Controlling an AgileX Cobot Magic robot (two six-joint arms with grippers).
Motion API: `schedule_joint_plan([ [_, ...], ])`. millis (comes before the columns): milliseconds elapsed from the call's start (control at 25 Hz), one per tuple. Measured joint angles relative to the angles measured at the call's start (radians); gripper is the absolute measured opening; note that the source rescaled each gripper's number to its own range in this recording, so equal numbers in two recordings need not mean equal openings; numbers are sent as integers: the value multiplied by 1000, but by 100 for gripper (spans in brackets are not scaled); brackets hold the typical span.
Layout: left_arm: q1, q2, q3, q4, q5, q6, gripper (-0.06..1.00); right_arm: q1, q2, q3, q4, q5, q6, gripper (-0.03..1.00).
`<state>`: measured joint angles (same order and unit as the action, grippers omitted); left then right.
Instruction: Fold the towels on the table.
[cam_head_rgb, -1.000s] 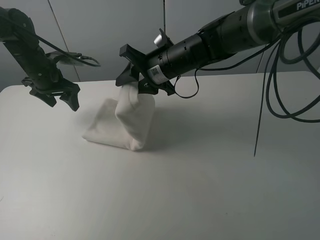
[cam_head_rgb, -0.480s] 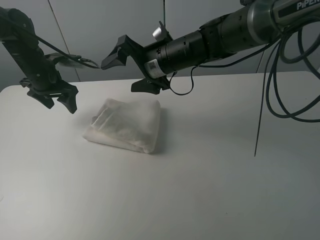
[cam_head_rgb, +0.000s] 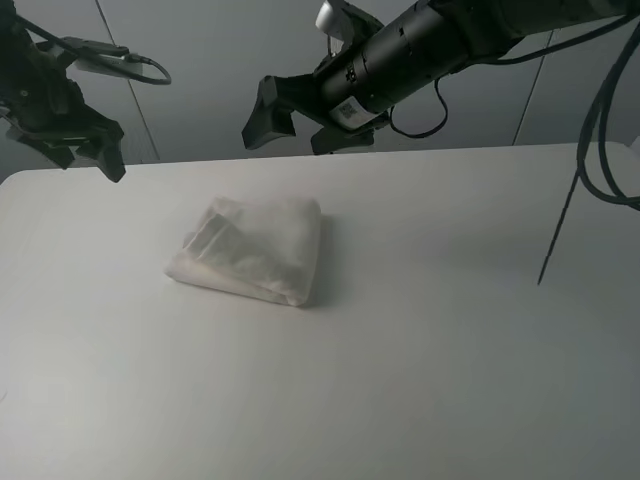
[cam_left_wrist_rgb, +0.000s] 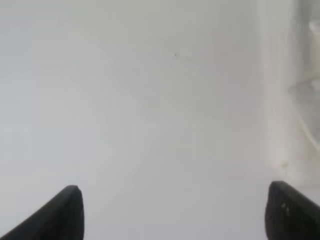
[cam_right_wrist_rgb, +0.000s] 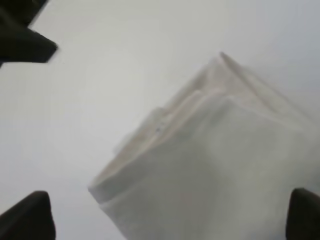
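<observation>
You had bare table (cam_head_rgb: 400, 380) nearest the camera. Beyond it the towel (cam_head_rgb: 255, 250) lay folded into a compact stack, resting flat left of centre, layered edges showing in the right wrist view (cam_right_wrist_rgb: 200, 165). Further back, your right gripper (cam_head_rgb: 300, 115) hung above the table's far edge, jaws spread wide, holding nothing. Your left gripper (cam_head_rgb: 85, 150) hung over the far left corner, fingers parted and empty, well apart from the towel
</observation>
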<state>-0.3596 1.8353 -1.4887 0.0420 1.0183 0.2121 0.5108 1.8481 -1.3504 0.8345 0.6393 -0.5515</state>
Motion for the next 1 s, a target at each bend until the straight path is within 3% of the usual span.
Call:
schedule_joint_plan([
  [240,0,-228,0,42,27,-28,93,-2,-202,0,-529,41,300,100],
  [440,0,-411,2,70,81,-57,93,-2,-363,0,-756,166,463,100],
  [640,0,-591,112,98,99,-105,93,-2,-523,72,-850,262,565,100],
  [1000,0,-999,452,100,97,-185,93,-2,-873,321,-878,363,637,100],
])
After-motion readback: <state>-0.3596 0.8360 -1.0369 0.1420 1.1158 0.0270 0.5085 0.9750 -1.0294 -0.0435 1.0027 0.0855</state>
